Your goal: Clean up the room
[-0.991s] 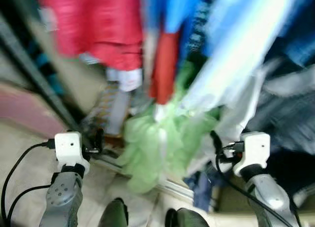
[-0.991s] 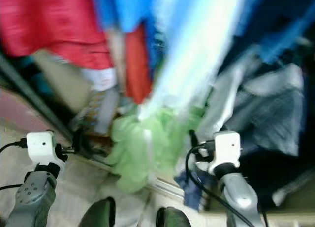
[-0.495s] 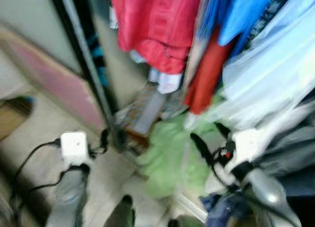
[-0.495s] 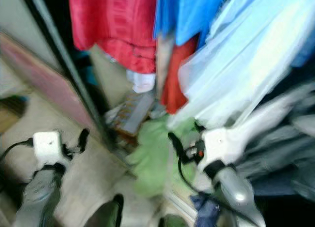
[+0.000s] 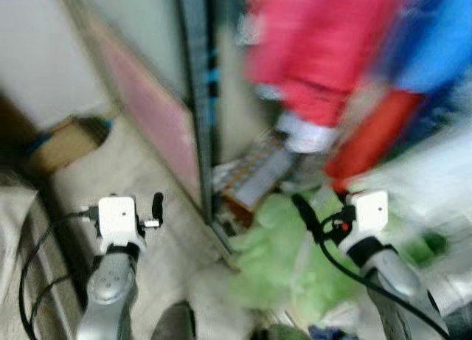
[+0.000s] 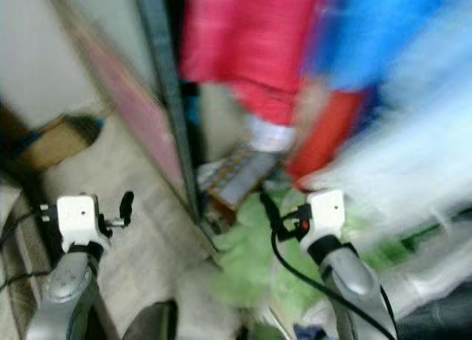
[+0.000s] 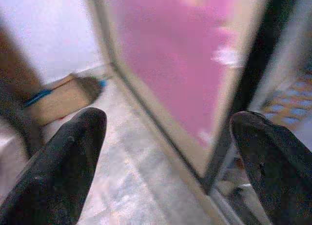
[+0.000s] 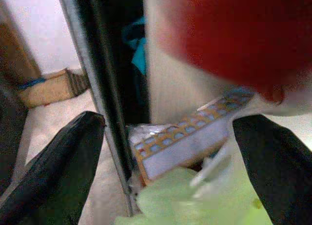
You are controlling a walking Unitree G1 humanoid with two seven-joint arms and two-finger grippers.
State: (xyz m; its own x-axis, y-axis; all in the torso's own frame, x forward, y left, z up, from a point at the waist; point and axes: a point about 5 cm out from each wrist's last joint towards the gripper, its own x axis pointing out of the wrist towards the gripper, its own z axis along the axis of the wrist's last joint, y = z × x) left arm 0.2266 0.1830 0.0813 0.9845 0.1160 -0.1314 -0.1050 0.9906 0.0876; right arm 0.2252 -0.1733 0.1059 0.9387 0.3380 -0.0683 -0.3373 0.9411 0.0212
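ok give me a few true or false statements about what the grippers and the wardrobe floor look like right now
1. The right gripper is open with nothing between its fingers. True.
2. The left gripper is shut on a red garment. False: it is open and empty, pointing at a pink panel and the floor.
3. A light green cloth lies at the bottom of the wardrobe, below the hanging red garment. True.
4. The patterned flat box stands upright on top of the cardboard box. False: it lies tilted on the wardrobe floor beside the green cloth, apart from the cardboard box by the wall.
5. The right gripper is touching the green cloth. False: it hangs above it.
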